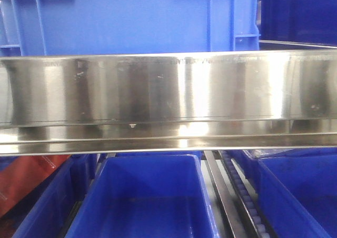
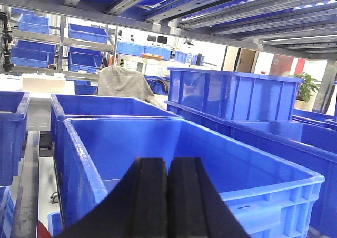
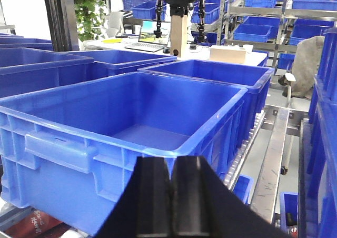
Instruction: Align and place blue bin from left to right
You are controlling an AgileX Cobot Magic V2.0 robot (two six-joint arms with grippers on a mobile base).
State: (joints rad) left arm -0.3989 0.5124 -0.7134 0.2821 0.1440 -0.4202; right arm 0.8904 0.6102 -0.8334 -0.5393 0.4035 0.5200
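While both pincers, left pincer (image 2: 167, 196) and right pincer (image 3: 170, 201), sit pressed together, blue bin (image 3: 105, 122) rim ahead, neighbours close.

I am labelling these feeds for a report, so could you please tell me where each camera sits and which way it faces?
Front view: faces straight into a steel rail, with blue bins above and below; none of the robot's body shows.
Left wrist view: sits behind the shut left end effector, looking across an empty blue bin.
Right wrist view: sits behind the shut right end effector, looking across a bin.
Both wrist views share rows of open bins on roller racks.
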